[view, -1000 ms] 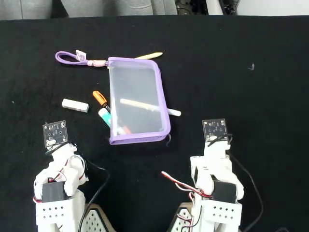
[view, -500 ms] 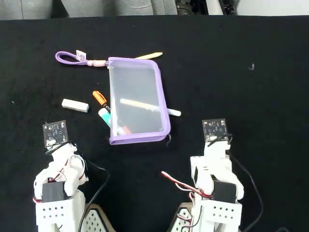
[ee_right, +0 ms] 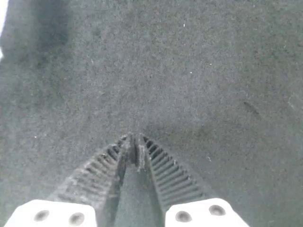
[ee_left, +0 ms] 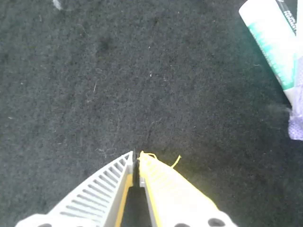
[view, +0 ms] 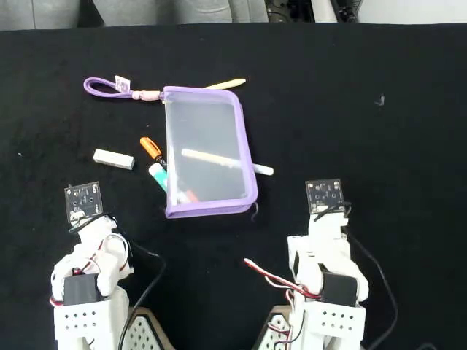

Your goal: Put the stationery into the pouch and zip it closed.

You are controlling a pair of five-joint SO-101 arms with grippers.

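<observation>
Sat parked at six o'clock of the pouch (view: 208, 153) with left hand (ee_left: 137, 158) and right hand (ee_right: 135, 142) closed empty, presumably awaiting first pick-up.

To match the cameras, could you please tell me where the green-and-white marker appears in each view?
High view: the green-and-white marker lies at the pouch, just nearer the arms than the orange pen.
Left wrist view: far corner, ahead of the left gripper.
Right wrist view: not in it.
Shared landmark: the pouch's purple edge beside the marker.
</observation>
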